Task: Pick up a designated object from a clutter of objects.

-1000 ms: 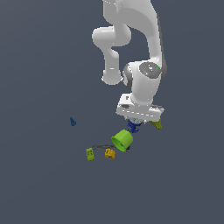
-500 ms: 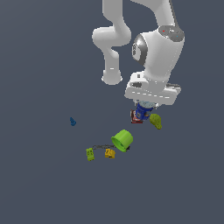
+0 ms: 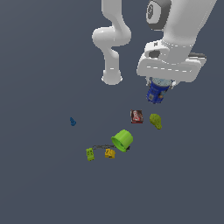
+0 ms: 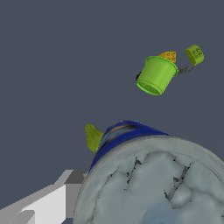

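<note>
With the blue can (image 3: 155, 92) clamped in the pincer (image 3: 158, 89) and hanging clear above the bench (image 3: 43, 183), I judge the lift step nearly done; next: hold grip, steady up. Beyond: green cup (image 4: 156, 74), yellow block (image 4: 168, 56). Vs 0.5 s ago: arm higher, can further from clutter.

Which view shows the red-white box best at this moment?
The exterior view. There the red-white box sits in plain sight on the floor, between the green cup and the olive-green lump. The wrist view does not show it at all; the blue can fills much of that picture.
</note>
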